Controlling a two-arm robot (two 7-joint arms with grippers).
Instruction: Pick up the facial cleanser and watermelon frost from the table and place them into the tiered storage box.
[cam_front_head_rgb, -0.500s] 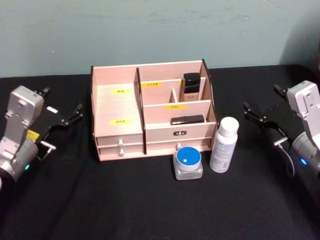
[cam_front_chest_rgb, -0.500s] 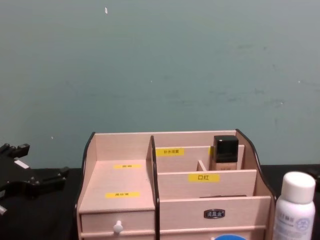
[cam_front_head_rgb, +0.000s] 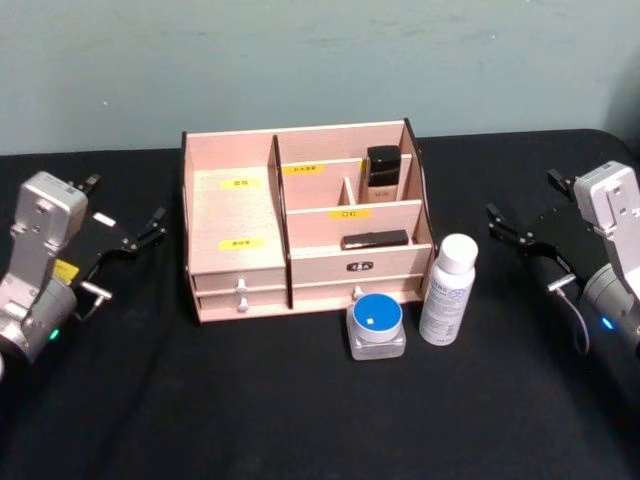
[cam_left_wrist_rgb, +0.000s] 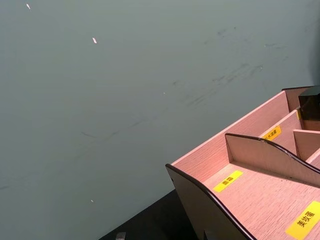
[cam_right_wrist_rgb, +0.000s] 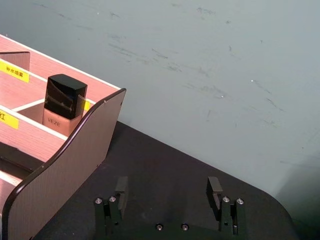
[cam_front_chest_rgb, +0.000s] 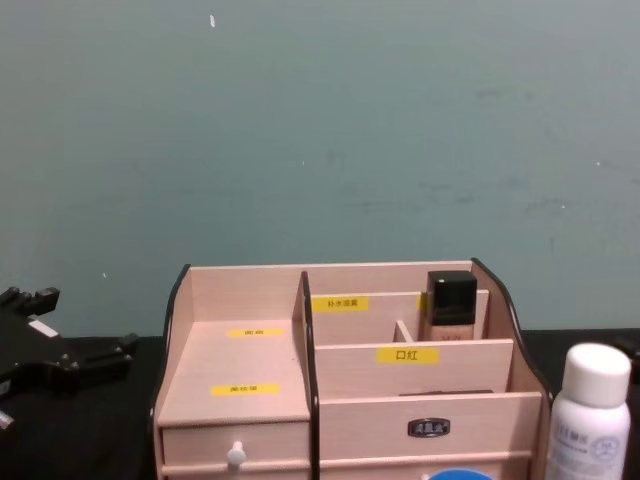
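Black tabletop (cam_front_head_rgb: 300, 420), and the white facial cleanser bottle (cam_front_head_rgb: 447, 290) and blue-lidded jar (cam_front_head_rgb: 376, 327), presumably the watermelon frost, stood untouched just before the tiered storage box (cam_front_head_rgb: 236, 212). Left gripper (cam_front_head_rgb: 125, 205) and right gripper (cam_front_head_rgb: 520, 196) flanked it, fingers spread, ready to grasp; the right sat nearer both.

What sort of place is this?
Likely a robot test bench, not a home: black-covered table, bare teal wall, and a tiered storage box between the left tool and right tool.

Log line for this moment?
left claw open, left of tiered storage box | right claw open, right of it | white bottle, blue-lidded jar on table
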